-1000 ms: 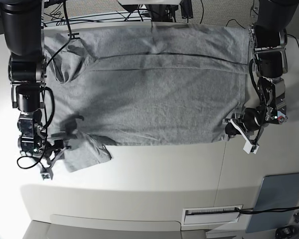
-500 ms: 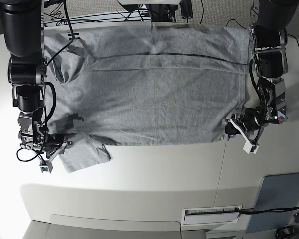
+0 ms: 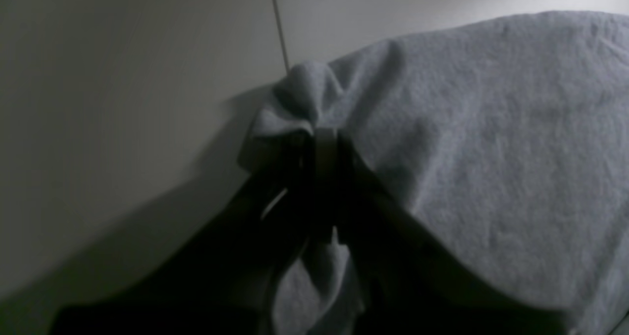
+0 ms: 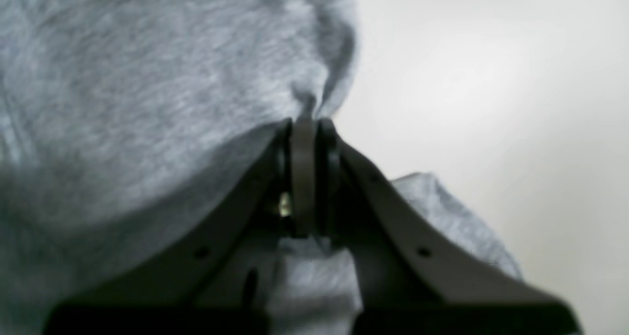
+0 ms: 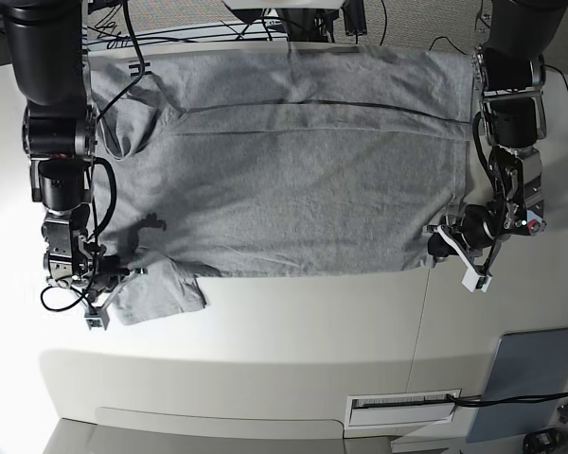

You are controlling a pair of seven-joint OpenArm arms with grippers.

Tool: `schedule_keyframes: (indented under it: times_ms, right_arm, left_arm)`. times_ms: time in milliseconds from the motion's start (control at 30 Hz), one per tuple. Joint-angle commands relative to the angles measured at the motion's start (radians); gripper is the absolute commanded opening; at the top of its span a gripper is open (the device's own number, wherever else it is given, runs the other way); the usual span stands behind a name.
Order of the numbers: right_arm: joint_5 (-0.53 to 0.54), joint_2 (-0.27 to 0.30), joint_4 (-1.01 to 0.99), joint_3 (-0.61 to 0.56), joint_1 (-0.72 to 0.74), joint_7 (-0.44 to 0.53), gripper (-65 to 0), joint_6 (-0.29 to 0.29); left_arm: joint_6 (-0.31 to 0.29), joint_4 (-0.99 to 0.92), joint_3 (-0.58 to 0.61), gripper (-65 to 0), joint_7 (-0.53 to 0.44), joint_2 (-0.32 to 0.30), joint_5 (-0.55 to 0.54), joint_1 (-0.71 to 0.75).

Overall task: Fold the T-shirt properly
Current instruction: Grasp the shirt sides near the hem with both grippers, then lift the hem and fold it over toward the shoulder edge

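The heather-grey T-shirt (image 5: 293,180) lies spread flat on the white table, plain side up, its lower sleeve (image 5: 161,293) sticking out at the front left. My right gripper (image 5: 114,281) is at that sleeve's outer edge. The right wrist view shows this gripper (image 4: 304,121) shut on a pinch of the grey fabric (image 4: 147,79). My left gripper (image 5: 443,242) is at the shirt's front right corner. In the left wrist view it (image 3: 324,134) is shut on a bunched fold of the cloth (image 3: 491,128).
A flat grey-blue panel (image 5: 530,378) lies at the front right of the table. A white slotted strip (image 5: 402,407) sits near the front edge. Black cables (image 5: 170,28) run behind the shirt. A table seam (image 5: 421,322) runs forward from the left gripper.
The right gripper's jaws have shut on the sleeve edge, having shifted slightly toward the shirt. The left gripper and the right corner have stayed still.
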Motion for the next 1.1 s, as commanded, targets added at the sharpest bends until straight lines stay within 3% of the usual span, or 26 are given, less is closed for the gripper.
schedule_keyframes:
  times_ms: [0, 67, 200, 400, 633, 1067]
  right_arm:
    - [-0.002, 0.012, 0.049, 0.000, 0.023, -0.019, -65.0, 0.006]
    - [-0.002, 0.023, 0.138, 0.000, 0.001, -0.047, -65.0, 0.000]
    - [-0.002, 0.070, 0.361, 0.000, -0.098, -0.056, -65.0, -0.074]
    - [-0.011, 0.180, 0.759, 0.000, -0.305, -0.098, -65.0, -0.169]
    - [-0.139, 0.256, 1.083, 0.013, -0.537, -0.151, -65.0, -0.296]
    - [-0.151, 0.253, 1.429, 0.264, -0.965, -0.221, -65.0, -0.314]
  left_arm:
    - [-0.003, 0.020, 0.000, -65.0, -0.011, -0.014, 0.003, -0.020]
    - [-0.003, 0.039, 0.000, -65.0, -0.013, -0.018, 0.003, -0.019]
    - [-0.003, 0.099, 0.000, -65.0, -0.014, -0.029, 0.000, -0.010]
    - [-0.003, 0.264, 0.000, -65.0, -0.013, -0.064, -0.110, 0.088]
    - [-0.003, 0.490, -0.027, -65.0, 0.001, -0.074, -0.155, 0.276]
    - [-0.004, 0.651, -0.218, -65.0, 0.036, -0.069, -0.309, 0.568]
